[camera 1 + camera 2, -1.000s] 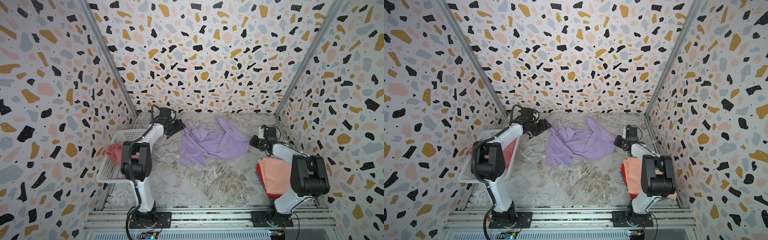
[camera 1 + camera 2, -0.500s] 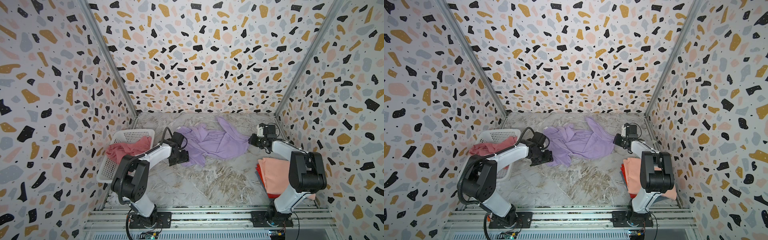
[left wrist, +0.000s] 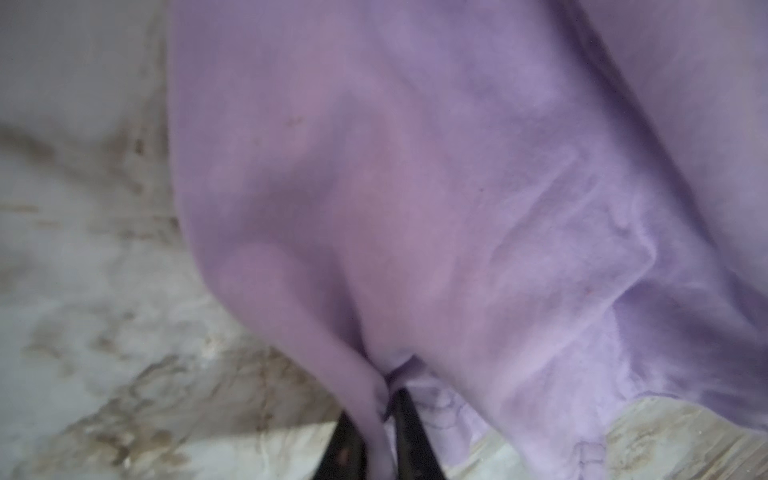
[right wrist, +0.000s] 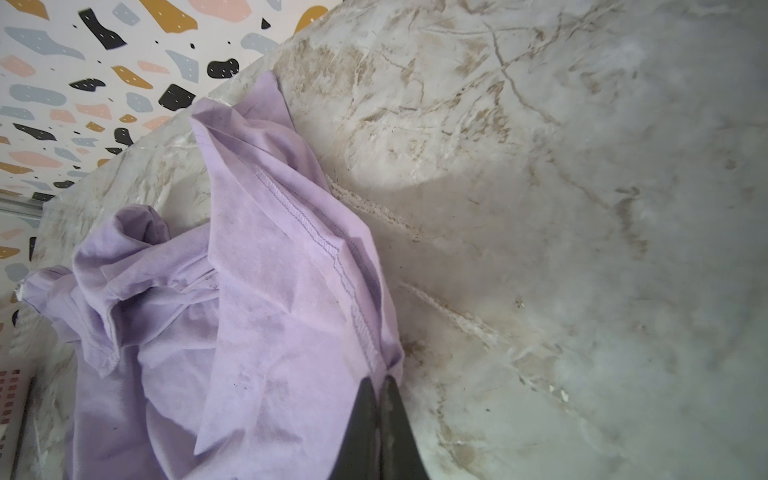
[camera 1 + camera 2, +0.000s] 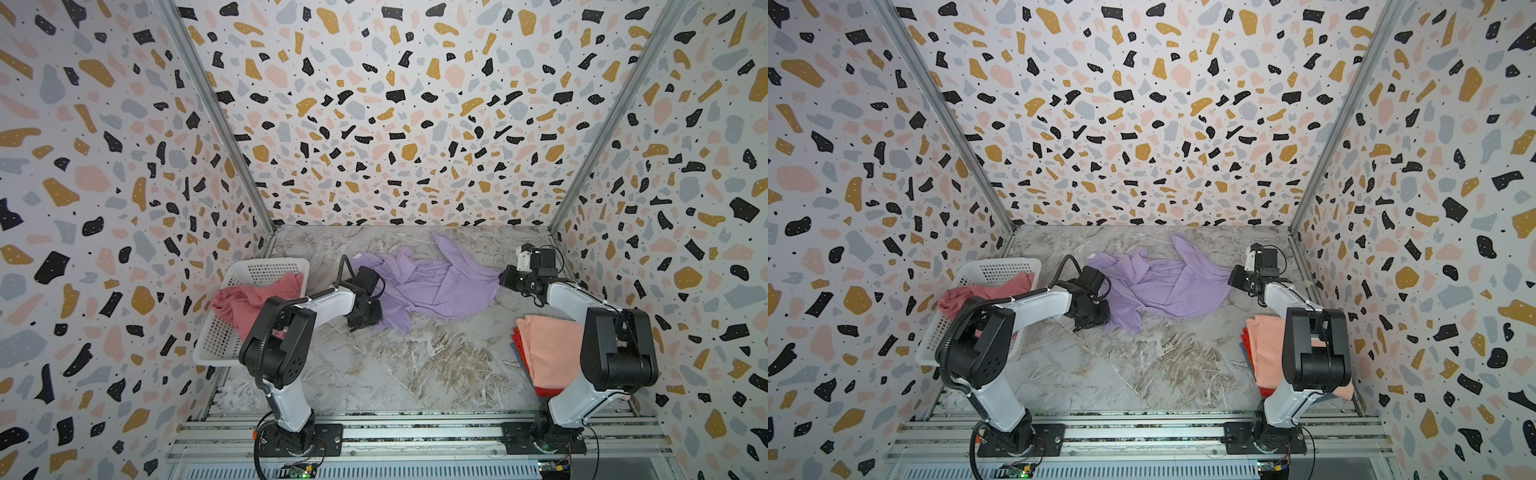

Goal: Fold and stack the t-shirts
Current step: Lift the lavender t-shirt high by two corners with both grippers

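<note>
My left jaws close on one edge of the lilac shirt (image 5: 440,286) and my right jaws pinch the opposite edge to stretch it flat.

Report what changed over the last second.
The left tool swung from the far left edge of the lilac t-shirt toward the near side and began to close on its near left edge. The right tool stayed shut on the shirt's right corner. The basket, rose pink t-shirt and folded peach t-shirt stayed put.
</note>
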`<action>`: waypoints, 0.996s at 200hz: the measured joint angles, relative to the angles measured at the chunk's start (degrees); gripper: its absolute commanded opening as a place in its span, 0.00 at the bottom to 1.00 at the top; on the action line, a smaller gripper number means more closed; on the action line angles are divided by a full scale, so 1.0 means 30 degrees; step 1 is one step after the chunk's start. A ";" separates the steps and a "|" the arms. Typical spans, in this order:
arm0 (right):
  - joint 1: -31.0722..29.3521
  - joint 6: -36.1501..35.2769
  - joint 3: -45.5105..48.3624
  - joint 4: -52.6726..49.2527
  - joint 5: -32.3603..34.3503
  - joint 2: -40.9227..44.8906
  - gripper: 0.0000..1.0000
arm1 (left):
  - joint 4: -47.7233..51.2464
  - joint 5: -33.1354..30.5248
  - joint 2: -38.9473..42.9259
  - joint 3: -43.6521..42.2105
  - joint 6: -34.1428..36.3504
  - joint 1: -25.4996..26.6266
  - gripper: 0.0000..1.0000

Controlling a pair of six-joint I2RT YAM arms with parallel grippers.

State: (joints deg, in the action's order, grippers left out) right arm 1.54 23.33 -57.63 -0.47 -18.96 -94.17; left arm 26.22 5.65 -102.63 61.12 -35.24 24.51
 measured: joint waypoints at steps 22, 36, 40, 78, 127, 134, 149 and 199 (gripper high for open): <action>0.0474 0.0729 -0.0022 0.0401 -0.0342 0.0831 0.00 | 0.0517 -0.0219 0.0102 0.0750 0.0168 -0.0044 0.00; 0.0896 0.1304 -0.0393 0.0612 -0.0466 0.1596 0.00 | 0.1290 -0.0357 0.0561 0.1865 0.0350 -0.0255 0.00; 0.1005 0.1486 -0.0612 0.0685 -0.0481 0.1800 0.00 | 0.1406 -0.0423 0.0801 0.2222 0.0401 -0.0342 0.00; 0.1683 0.2477 -0.4634 0.1537 -0.0474 0.3701 0.00 | 0.0911 -0.0197 0.5581 0.7060 0.1020 -0.3279 0.00; 0.2025 0.2200 -0.9646 0.3672 0.0015 0.6666 0.00 | -0.3942 -0.0109 1.2641 1.0251 0.2295 -0.5224 0.00; 0.2025 0.2040 -1.0076 0.4073 0.0160 0.7140 0.00 | -0.4554 -0.0131 1.3245 1.0411 0.2535 -0.5151 0.00; 0.2040 0.1778 -1.0681 0.4816 0.0299 0.7927 0.00 | -0.5450 -0.0204 1.4163 1.1176 0.3133 -0.5136 0.00; 0.2025 0.1617 -1.1118 0.7162 0.0335 0.8262 0.00 | -0.8262 -0.0204 1.3784 1.2007 0.4743 -0.5129 0.00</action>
State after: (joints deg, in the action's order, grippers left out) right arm 7.62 28.18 -90.98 21.02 -17.96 -69.38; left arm 1.43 5.04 -61.28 97.14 -21.02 9.13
